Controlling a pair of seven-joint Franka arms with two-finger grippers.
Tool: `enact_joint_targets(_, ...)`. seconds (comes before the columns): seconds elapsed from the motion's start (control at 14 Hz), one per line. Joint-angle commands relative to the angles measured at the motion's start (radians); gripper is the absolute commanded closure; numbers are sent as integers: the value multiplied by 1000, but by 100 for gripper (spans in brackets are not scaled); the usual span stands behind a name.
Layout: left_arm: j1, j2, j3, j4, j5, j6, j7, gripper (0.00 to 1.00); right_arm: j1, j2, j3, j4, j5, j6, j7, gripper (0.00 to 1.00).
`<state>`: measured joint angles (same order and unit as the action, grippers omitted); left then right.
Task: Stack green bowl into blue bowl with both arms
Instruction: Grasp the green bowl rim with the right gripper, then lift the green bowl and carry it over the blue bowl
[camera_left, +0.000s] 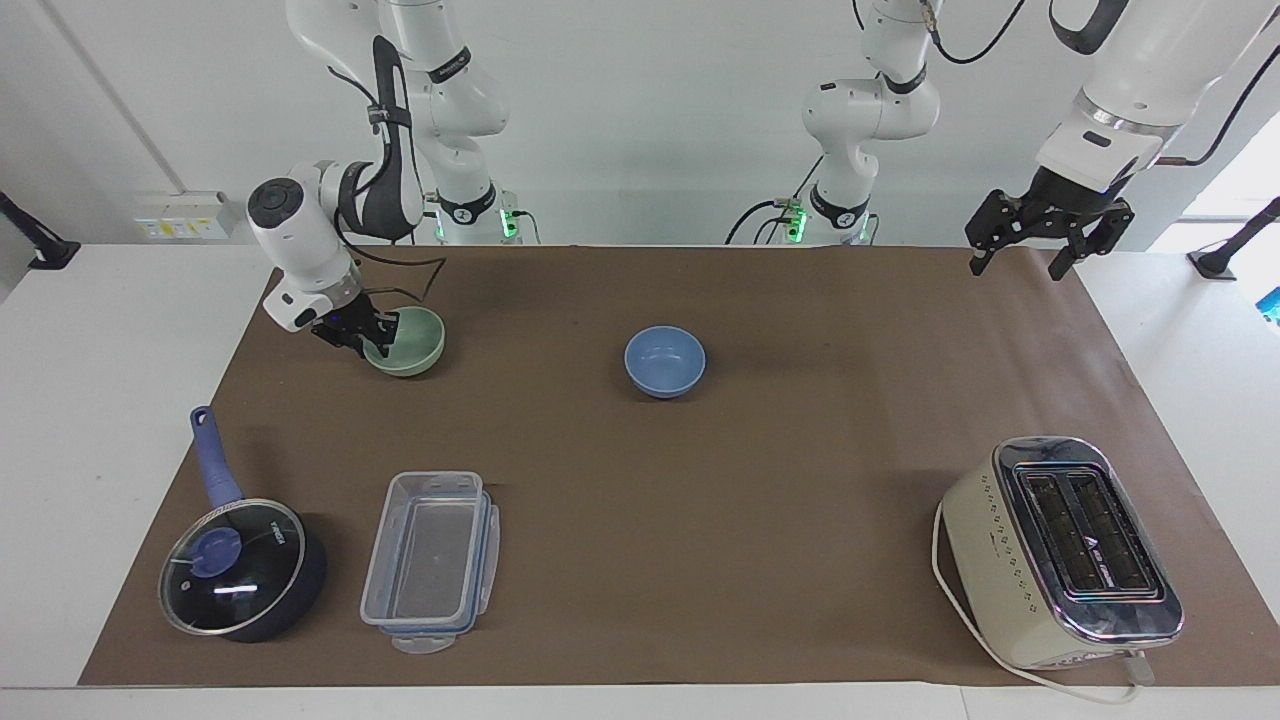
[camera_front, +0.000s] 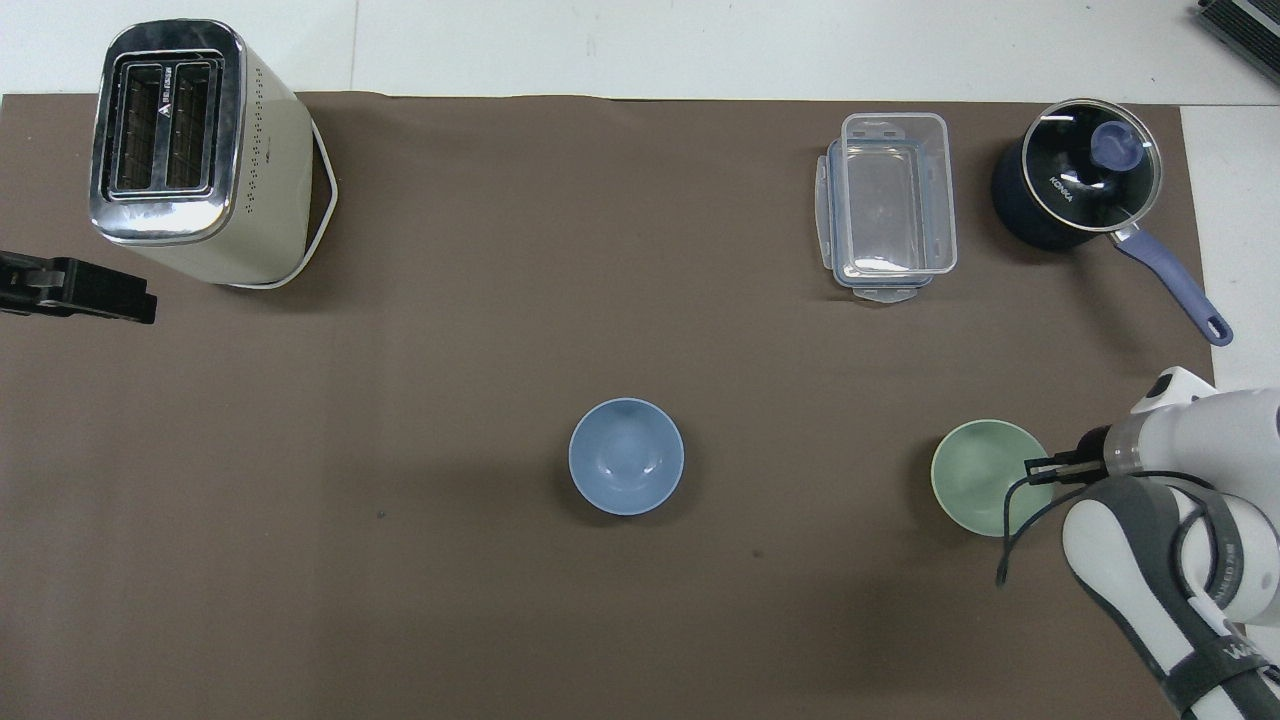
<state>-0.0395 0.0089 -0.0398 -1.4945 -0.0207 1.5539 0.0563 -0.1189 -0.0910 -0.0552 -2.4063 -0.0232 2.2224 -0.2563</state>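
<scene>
- Two small round matte bowls on the brown mat, well apart: pale mint-green bowl toward the right arm's end, periwinkle-blue bowl mid-table.
- Right gripper pinches the green bowl's rim, one finger inside and one outside; a rim hold probably suits lifting.
- Left gripper waits with fingers spread, over the mat's edge.

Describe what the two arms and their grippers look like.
Both arms are white, rounded and jointed, with black cables looping along them and green lights at their bases. The right arm's wrist shows a dark round cap. The right gripper and left gripper are black, two-fingered claws.
</scene>
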Motion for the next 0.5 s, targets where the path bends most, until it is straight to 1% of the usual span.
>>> enact_joint_targets(0.0,10,-15,-8,-9,19,-14,-3,0,-2,-4,21,122,50,-145,-26,100)
enact_joint_targets(0.21,10,-15,-8,-9,19,-14,-3,0,-2,2,76,240,140,-223,-24,100)
enact_joint_targets(0.43,10,-17,-8,-9,19,-14,-3,0,-2,23,152,320,183,-227,26,100)
